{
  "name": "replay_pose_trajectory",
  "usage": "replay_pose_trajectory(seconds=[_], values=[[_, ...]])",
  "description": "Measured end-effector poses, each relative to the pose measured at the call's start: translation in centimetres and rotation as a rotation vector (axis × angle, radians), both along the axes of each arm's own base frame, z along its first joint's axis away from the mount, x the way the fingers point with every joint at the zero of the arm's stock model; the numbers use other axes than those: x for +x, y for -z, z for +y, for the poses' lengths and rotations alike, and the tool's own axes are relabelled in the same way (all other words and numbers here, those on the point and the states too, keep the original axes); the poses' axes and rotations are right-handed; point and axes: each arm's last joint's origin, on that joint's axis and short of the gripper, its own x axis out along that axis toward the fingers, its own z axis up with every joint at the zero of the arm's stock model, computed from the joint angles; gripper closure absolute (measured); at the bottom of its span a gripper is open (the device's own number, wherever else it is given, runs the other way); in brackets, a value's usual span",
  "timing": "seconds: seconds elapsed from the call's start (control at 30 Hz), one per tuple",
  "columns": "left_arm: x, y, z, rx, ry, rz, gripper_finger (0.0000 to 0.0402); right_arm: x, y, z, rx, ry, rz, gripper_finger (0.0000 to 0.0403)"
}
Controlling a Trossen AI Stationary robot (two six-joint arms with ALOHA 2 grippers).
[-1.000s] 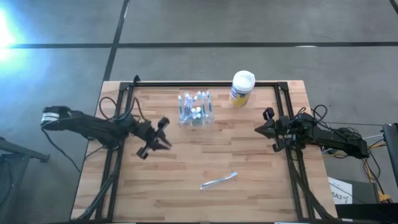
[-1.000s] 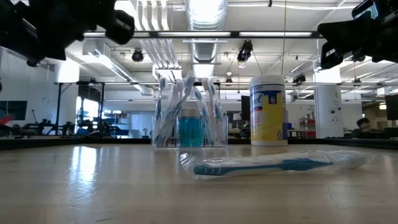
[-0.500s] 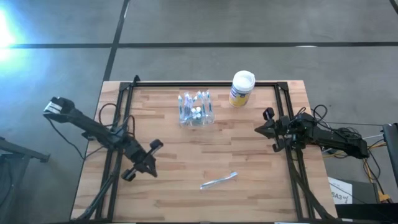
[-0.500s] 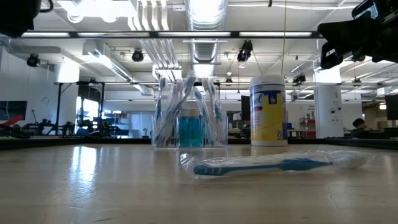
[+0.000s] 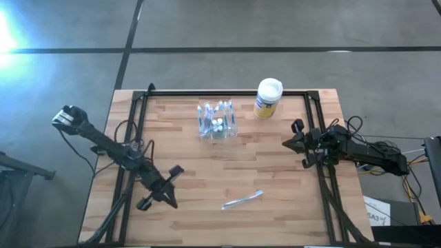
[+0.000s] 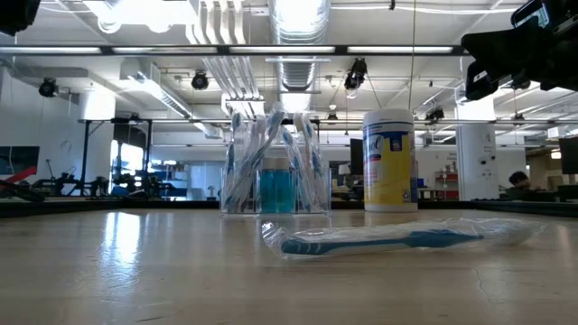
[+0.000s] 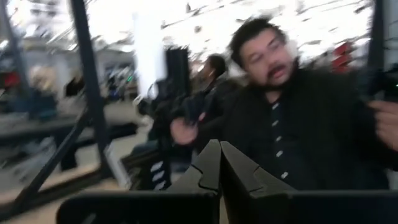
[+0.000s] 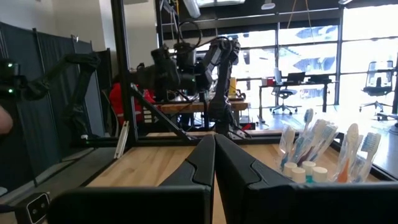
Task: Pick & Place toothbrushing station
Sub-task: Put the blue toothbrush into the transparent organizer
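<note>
The toothbrushing station (image 5: 217,120) is a clear plastic holder with several toothbrushes in it. It stands on its base at the table's far middle and also shows in the low view (image 6: 275,167) and the right wrist view (image 8: 323,155). My left gripper (image 5: 167,200) is shut and empty over the table's near left part, far from the holder. Its shut fingers show in the left wrist view (image 7: 219,168). My right gripper (image 5: 285,143) is shut and empty at the table's right side, level, pointing toward the table's left edge (image 8: 214,155).
A yellow-and-blue canister with a white lid (image 5: 267,98) stands right of the holder at the far edge. A toothbrush in a clear wrapper (image 5: 242,200) lies near the front middle. A black frame (image 5: 227,93) runs along the table's far edge and sides. A person (image 7: 298,118) is beyond the table.
My left gripper has swung from the table's middle left toward the near edge and turned only a little. It has left the low view almost wholly. The holder, the canister and the wrapped toothbrush have stayed in place.
</note>
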Motion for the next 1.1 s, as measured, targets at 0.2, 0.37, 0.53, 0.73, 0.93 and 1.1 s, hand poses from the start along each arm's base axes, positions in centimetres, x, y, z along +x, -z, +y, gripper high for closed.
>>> replay_pose_trajectory(seconds=[0.2, 0.37, 0.53, 0.73, 0.93, 1.1], values=[[0.3, 2.0, -1.5, 0.043, -0.141, 0.133, 0.0399, 0.0, 0.0, 0.0, 0.012, -0.002, 0.002, 0.0394], [0.3, 2.8, -2.3, 0.046, -0.205, 0.169, 0.0398, 0.0, 0.0, 0.0, 0.018, -0.004, 0.002, 0.0394], [0.2, 2.8, -2.5, 0.038, -0.240, 0.177, 0.0399, 0.0, 0.0, 0.0, 0.018, -0.004, 0.002, 0.0394], [0.1, 2.9, -2.7, 0.038, -0.229, 0.182, 0.0397, 0.0, 0.0, 0.0, 0.018, -0.004, 0.003, 0.0394], [0.2, 3.0, -2.5, 0.055, -0.308, 0.178, 0.0399, 0.0, 0.0, 0.0, 0.018, -0.003, 0.003, 0.0394], [0.1, 2.2, -1.4, -0.046, -0.566, 0.196, 0.0397, 0.0, 0.0, 0.0, 0.019, -0.004, 0.004, 0.0394]])
